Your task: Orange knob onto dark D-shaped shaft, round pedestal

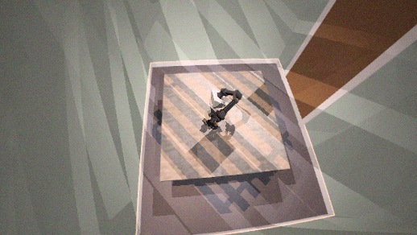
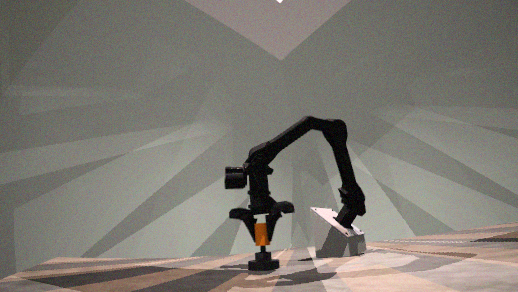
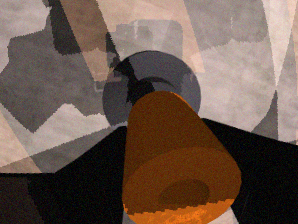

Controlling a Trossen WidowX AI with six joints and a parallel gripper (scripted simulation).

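Note:
The orange knob (image 2: 262,234) (image 3: 172,135) is upright between the fingers of my gripper (image 2: 261,241) (image 3: 162,129), which is shut on it. The dark round pedestal (image 2: 263,264) (image 3: 192,92) stands directly below. In the exterior view a short piece of the dark shaft (image 2: 263,248) shows between the knob's lower end and the pedestal, so the knob is clearly above the pedestal. Whether the knob's lower end touches the shaft's tip or has gone over it, I cannot tell. The knob's hole around the shaft and the shaft's flat side are hidden. In the top view the gripper is small and dark.
The arm's white and grey wedge-shaped base (image 2: 336,241) stands to the right of the pedestal in the exterior view. The square table top (image 1: 258,158) carries the arm, with striped light and shadows across it.

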